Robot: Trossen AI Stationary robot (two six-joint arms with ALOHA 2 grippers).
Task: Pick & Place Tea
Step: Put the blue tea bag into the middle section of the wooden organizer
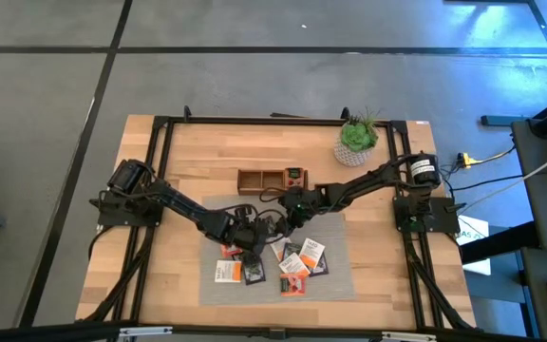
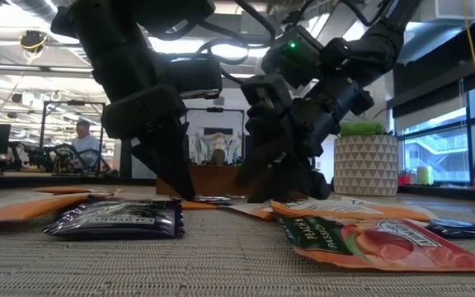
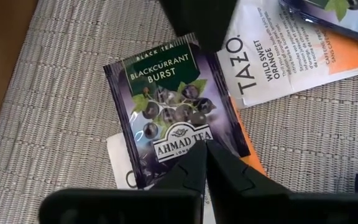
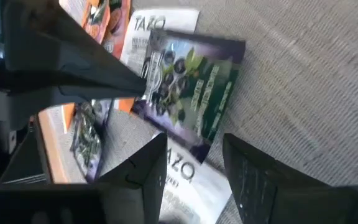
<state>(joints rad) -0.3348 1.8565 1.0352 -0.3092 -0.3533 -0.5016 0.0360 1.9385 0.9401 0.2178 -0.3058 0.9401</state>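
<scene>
Looking near the mat's (image 1: pixel 340 285) rear edge, you see the blackcurrant sachet (image 3: pixel 173 109), light, thin and slippery, so take it by one edge, left gripper (image 3: pixel 207 155) pinched together, empty, right gripper (image 4: pixel 194 165) parted, holding nothing.

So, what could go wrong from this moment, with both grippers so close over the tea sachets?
1. The left gripper is shut and empty over the blackcurrant sachet, which overlaps a white Tazo sachet; lifting may drag that one along.
2. The right gripper hangs open just beside the same sachet, so the two arms could bump.
3. A pinch only on the sachet's rim may slip on the way to the wooden tray.
</scene>
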